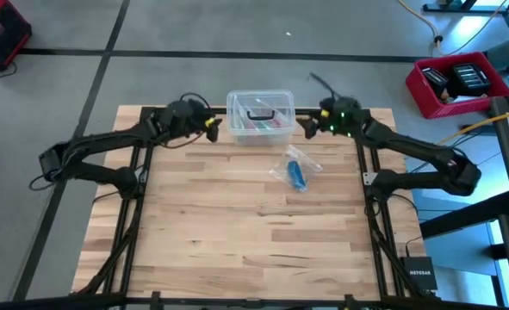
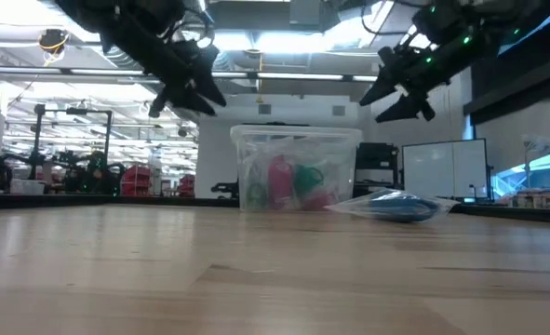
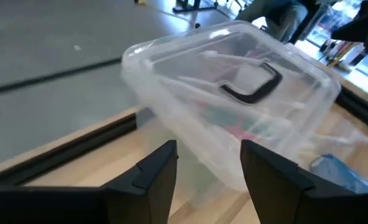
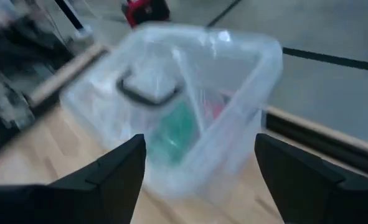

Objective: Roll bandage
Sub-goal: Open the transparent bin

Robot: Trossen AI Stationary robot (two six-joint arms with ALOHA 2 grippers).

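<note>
the bandage (image 1: pixel 298 175), a blue roll inside a small clear bag (image 1: pixel 293 164), lies on the wooden surface (image 1: pixel 237 241) just in front of the lidded clear box (image 1: pixel 259 116). both claws hover open beside that box: left claw (image 1: pixel 213 127), right claw (image 1: pixel 306 126). a good next move probably lowers the right claw squarely over the bag (it looks slippery). a red crate (image 1: pixel 457 82) sits on the floor.

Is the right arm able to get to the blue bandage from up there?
Probably yes. The right gripper hangs open by the clear box, and the bandage lies nearby on bare table, though inside a clear bag.
</note>
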